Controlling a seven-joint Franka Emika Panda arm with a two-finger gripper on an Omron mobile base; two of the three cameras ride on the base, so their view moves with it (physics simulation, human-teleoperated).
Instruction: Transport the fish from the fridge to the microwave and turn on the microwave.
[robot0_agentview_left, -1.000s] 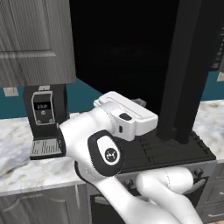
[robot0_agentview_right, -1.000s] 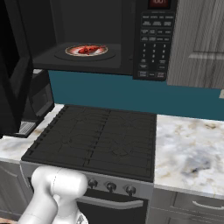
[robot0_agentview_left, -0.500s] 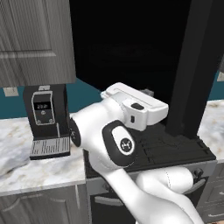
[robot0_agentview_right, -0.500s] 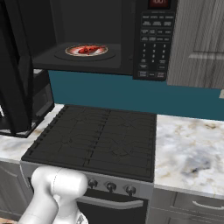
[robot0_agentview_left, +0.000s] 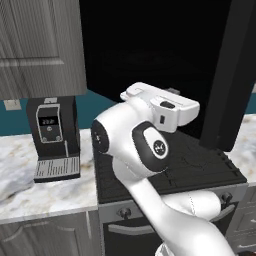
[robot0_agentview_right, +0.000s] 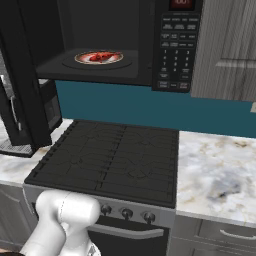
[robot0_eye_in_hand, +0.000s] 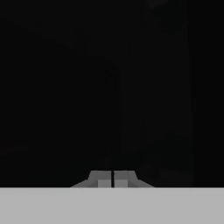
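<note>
The red-orange fish (robot0_agentview_right: 100, 56) lies on a round plate (robot0_agentview_right: 81, 59) inside the open black microwave (robot0_agentview_right: 100, 35). Its keypad panel (robot0_agentview_right: 174, 50) is to the right of the cavity. The tall dark door (robot0_agentview_right: 25, 80) stands swung out at the left; in the left base view this door (robot0_agentview_left: 234, 75) rises just right of my white hand (robot0_agentview_left: 167, 107). My gripper (robot0_eye_in_hand: 113, 178) is shut with nothing between the fingertips, facing a dark surface close ahead. The fridge is out of view.
A black stove top (robot0_agentview_right: 115, 160) sits under the microwave, with knobs (robot0_agentview_right: 125, 214) along its front. A black coffee machine (robot0_agentview_left: 51, 135) stands on the marble counter (robot0_agentview_left: 30, 185) at the left. More marble counter (robot0_agentview_right: 215, 170) lies right of the stove, with grey cabinets (robot0_agentview_right: 225, 45) above.
My hand has risen and moved right towards the microwave door in the left base view. The door has swung, shifting right there. The fish and plate have not moved.
</note>
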